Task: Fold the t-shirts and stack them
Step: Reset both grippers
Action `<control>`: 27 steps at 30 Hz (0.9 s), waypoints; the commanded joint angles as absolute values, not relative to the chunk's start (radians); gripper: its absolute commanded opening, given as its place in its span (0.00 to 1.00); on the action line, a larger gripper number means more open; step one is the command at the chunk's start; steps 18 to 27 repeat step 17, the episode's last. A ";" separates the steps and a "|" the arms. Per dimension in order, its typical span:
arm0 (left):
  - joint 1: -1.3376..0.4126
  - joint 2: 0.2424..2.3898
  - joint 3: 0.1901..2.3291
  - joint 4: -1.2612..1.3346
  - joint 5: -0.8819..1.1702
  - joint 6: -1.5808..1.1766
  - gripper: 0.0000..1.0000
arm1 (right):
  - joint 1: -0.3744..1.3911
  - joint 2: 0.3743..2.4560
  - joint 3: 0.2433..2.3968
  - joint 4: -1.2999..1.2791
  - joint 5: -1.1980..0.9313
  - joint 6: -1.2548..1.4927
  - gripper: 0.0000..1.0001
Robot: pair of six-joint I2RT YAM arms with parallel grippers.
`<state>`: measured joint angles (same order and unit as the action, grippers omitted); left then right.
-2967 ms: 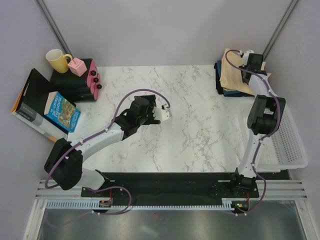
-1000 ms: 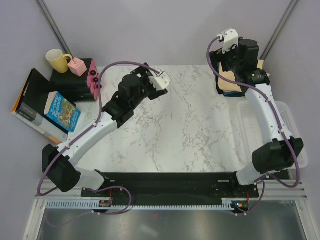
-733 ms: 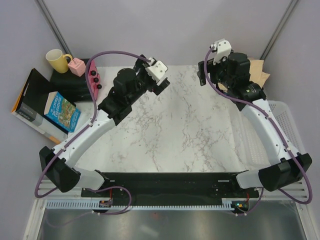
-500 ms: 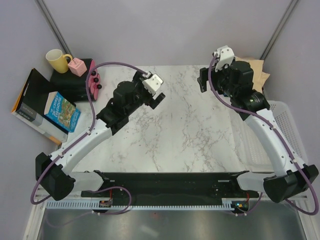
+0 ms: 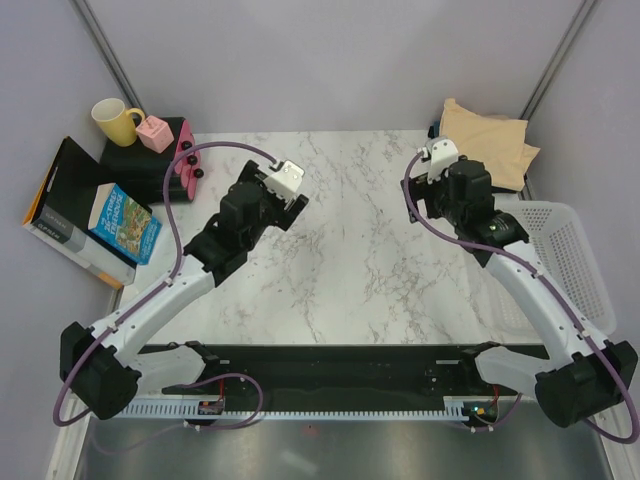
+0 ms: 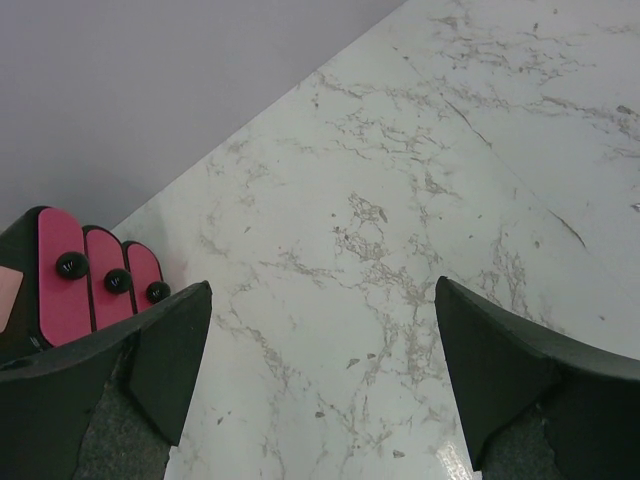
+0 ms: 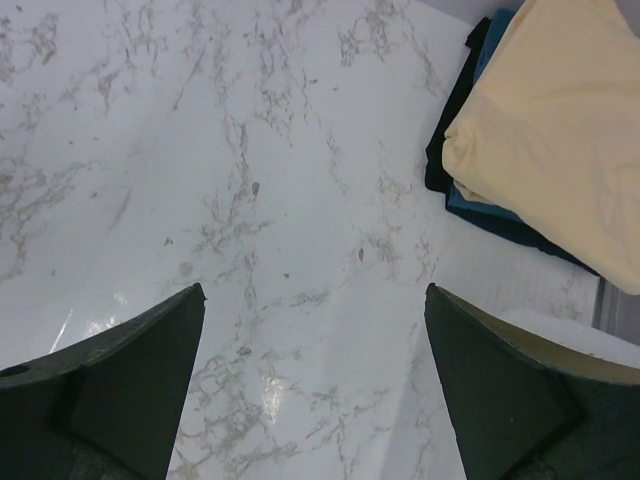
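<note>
The t-shirts (image 5: 488,137) lie folded in a stack at the table's back right corner, a tan-beige one on top. The right wrist view shows the tan shirt (image 7: 560,110) over a teal one (image 7: 497,213) and a black one (image 7: 447,140). My right gripper (image 5: 415,195) hovers open over bare marble, in front and to the left of the stack, with nothing between its fingers (image 7: 135,370). My left gripper (image 5: 297,203) hangs open over the table's back left part, its fingers (image 6: 165,350) wide apart and empty.
A yellow mug (image 5: 115,120) and a pink box (image 5: 155,133) sit on a black case at the back left, beside a pink holder with black knobs (image 6: 95,285). Books (image 5: 125,222) lie off the left edge. A white mesh basket (image 5: 565,260) stands at the right.
The right gripper left the shirt stack, swung left and drew back, uncovering the stack. The left arm rose towards the far edge, then drew back too. The right gripper opened; the left stayed open.
</note>
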<state>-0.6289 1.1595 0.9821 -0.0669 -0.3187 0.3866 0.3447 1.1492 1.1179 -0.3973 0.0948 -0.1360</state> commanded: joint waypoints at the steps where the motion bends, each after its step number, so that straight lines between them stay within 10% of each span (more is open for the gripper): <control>1: -0.609 1.118 0.959 -0.100 -0.342 0.287 0.99 | 0.360 1.144 1.074 -0.318 0.170 -0.181 0.98; 27: -0.583 1.190 0.973 -0.023 -0.380 0.291 0.99 | 0.457 1.258 1.135 -0.198 0.342 -0.224 0.98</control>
